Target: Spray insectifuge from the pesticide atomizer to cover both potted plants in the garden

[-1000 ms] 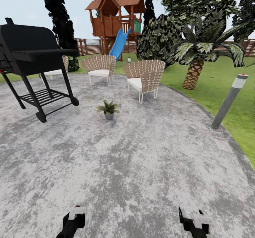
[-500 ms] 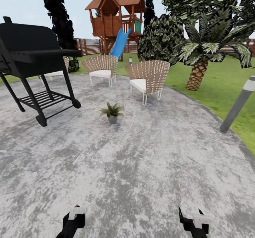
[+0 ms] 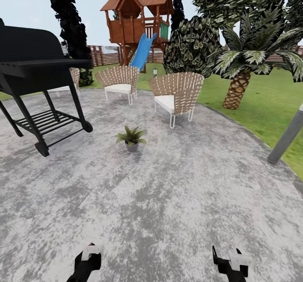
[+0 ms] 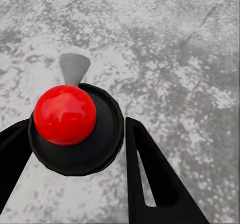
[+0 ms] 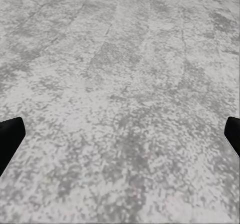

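Observation:
One potted plant (image 3: 131,137), a rosette of green leaves in a small grey pot, stands on the round grey patio (image 3: 168,198) ahead of me. In the left wrist view my left gripper (image 4: 75,126) is shut on the pesticide atomizer (image 4: 75,129), seen from above as a round black top with a red knob and a grey nozzle. The left gripper (image 3: 86,265) sits low at the bottom edge of the head view. My right gripper (image 3: 226,257) is beside it, and its wrist view shows it open (image 5: 120,134) over bare paving.
A black grill (image 3: 33,67) on wheels stands at the left. Two wicker chairs (image 3: 120,79) (image 3: 176,92) sit beyond the plant. A grey bollard lamp (image 3: 288,138) marks the patio's right edge by the lawn (image 3: 261,101). A palm (image 3: 237,89) and a wooden playhouse (image 3: 136,21) lie farther off.
The whole head view has shifted as the robot moves: the plant, grill and lamp have slid lower and outward in the picture. Both grippers keep their places.

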You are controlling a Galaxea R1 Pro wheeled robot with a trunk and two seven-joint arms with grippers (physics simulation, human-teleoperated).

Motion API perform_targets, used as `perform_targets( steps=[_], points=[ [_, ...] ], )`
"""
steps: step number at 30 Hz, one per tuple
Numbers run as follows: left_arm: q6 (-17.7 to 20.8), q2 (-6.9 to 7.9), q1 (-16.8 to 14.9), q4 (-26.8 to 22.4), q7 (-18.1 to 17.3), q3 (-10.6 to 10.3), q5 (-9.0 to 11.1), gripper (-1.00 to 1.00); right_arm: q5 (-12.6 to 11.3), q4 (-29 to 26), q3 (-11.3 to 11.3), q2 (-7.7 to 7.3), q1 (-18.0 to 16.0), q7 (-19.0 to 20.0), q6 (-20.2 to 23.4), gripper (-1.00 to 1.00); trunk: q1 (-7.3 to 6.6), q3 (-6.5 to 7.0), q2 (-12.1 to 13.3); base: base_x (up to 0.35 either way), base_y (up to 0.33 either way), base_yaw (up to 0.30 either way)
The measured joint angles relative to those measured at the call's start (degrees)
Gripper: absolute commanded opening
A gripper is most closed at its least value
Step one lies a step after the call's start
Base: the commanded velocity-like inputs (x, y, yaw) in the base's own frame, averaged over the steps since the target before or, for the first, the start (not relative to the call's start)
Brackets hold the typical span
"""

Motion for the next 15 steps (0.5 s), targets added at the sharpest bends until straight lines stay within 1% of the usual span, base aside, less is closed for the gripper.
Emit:
perform_targets(
  steps=[15],
  points=[
    [0.01, 0.00, 0.00, 0.00, 0.00, 0.00, 0.01, -1.00, 0.00, -0.04, 0.00, 0.00, 0.00, -0.04, 0.00, 1.00, 0.00, 0.00, 0.00, 0.308, -0.130, 0.000]
  ],
)
